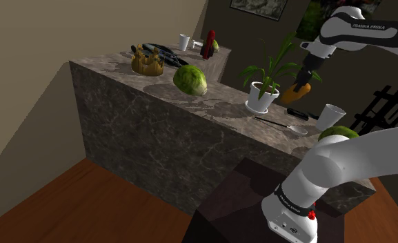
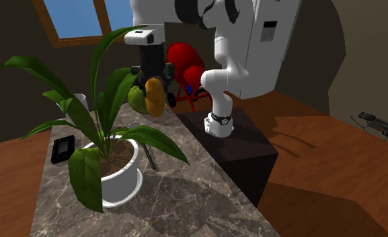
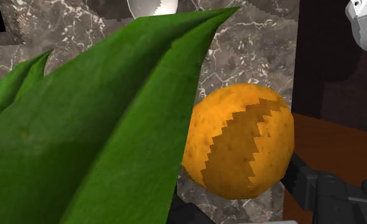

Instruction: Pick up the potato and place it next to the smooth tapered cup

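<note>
At the shoulder view's lower right the dark stand (image 1: 245, 200) is seen, with the white arm (image 1: 342, 162) rising from it. Just beyond the arm's elbow, at the near end of the marbled worktop (image 1: 218, 114), a green leafy vegetable (image 1: 339, 132) is partly hidden by the arm. A white tapered cup (image 1: 330, 116) stands upright just beside that vegetable. A spoon (image 1: 290, 126) is laid flat to the shoulder view's left of the cup, and a flat black object (image 1: 297, 111) lies just behind it.

Farther along, a potted plant (image 1: 263, 93) with long green leaves is set in a white pot. The end effector (image 2: 153, 86) is held in the air close to those leaves, and its fingers are closed against the two sides of the potato (image 2: 154, 96), which is orange-yellow and speckled. The potato is thus carried clear of the worktop, above the black object and apart from the cup. In the wrist view the potato (image 3: 242, 140) is seen over the marble near the worktop's edge, partly masked by a leaf.

Beyond the plant a second green vegetable (image 1: 190, 79) is found, and at the far end another white cup (image 1: 183, 42) and a red bottle (image 1: 210, 41) are placed.
</note>
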### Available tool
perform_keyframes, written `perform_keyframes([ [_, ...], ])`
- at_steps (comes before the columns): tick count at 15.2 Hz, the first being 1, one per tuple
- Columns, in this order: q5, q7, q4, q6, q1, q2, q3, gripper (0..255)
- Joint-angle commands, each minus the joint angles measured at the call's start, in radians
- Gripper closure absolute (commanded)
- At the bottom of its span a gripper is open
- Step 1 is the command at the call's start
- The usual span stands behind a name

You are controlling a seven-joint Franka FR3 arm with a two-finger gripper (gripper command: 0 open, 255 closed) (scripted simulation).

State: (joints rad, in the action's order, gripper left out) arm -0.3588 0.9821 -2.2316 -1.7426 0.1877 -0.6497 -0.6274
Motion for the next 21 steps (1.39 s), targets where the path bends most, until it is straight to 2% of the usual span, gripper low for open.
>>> perform_keyframes([
  [1, -0.015, 0.049, 0.02, 0.002, 0.008, 0.006, -0.041, 255],
  [6, -0.038, 0.178, 0.1, 0.002, 0.01, 0.049, -0.162, 255],
  [11, -0.036, 0.315, 0.205, -0.003, -0.02, 0.119, -0.309, 255],
  [16, 0.003, 0.467, 0.338, -0.01, -0.104, 0.218, -0.511, 255],
  [19, 0.049, 0.566, 0.431, -0.012, -0.213, 0.288, -0.692, 255],
  [21, 0.038, 0.559, 0.404, -0.036, -0.214, 0.279, -0.696, 255],
])
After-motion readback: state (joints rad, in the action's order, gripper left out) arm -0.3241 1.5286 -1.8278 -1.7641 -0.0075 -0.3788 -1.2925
